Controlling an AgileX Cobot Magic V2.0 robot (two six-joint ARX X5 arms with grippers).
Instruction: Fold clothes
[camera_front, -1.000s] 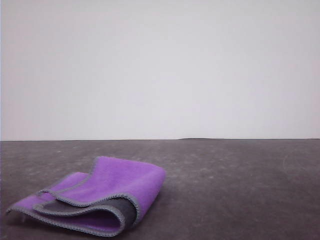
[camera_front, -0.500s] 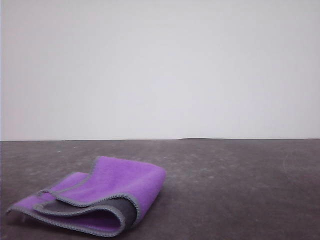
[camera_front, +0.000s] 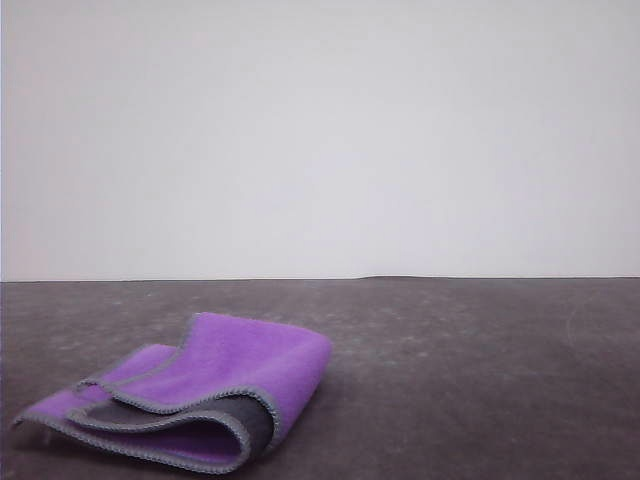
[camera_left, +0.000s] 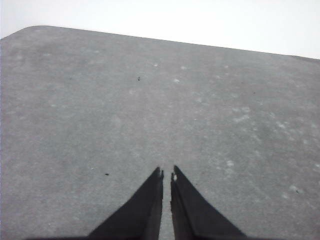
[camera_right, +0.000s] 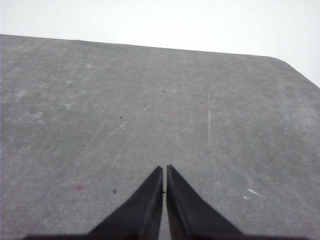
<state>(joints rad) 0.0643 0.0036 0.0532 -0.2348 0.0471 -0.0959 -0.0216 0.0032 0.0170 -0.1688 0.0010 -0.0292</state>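
This looks like a bare test setup in a lab or studio rather than a home. A plain white wall (camera_front: 320, 140) with no marks or fittings stands behind a wide dark grey table (camera_front: 480, 380). The tabletop is scuffed and speckled with pale spots and fine scratches, as the wrist views show close up.

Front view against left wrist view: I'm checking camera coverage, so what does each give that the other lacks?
Front view: the cloth, folded loosely with purple outside and a dark grey layer at its open edge, lying on the table's left near side, with a pale wall behind. Left wrist view: the left pincer, fingers almost together, holding nothing, above bare surface. Both: the dark grey table, scuffed and speckled.
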